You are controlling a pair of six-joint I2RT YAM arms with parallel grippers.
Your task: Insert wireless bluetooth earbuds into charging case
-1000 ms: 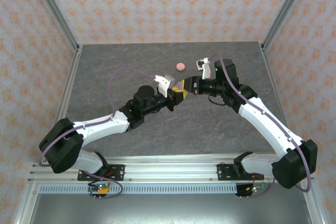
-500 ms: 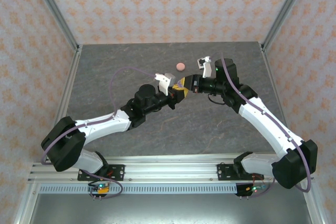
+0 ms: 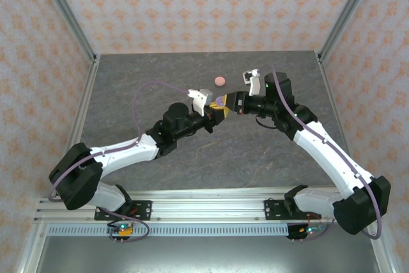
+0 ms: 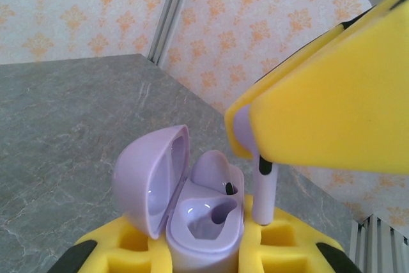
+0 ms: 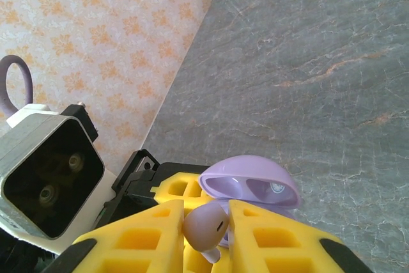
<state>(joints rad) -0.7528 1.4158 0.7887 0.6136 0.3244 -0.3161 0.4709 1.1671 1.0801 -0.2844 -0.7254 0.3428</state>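
Right gripper (image 5: 208, 214) pinches a lilac earbud (image 4: 264, 190) just beside the open lilac case (image 4: 204, 222), which my left gripper (image 3: 214, 112) squeezes tight. I think this bud is not in its hole yet, and the pink case (image 3: 220, 81) far back waits

case (image 4: 208, 217) in left hand (image 4: 204, 257) | earbud (image 4: 264, 190) in right hand (image 5: 206, 238), just beside case
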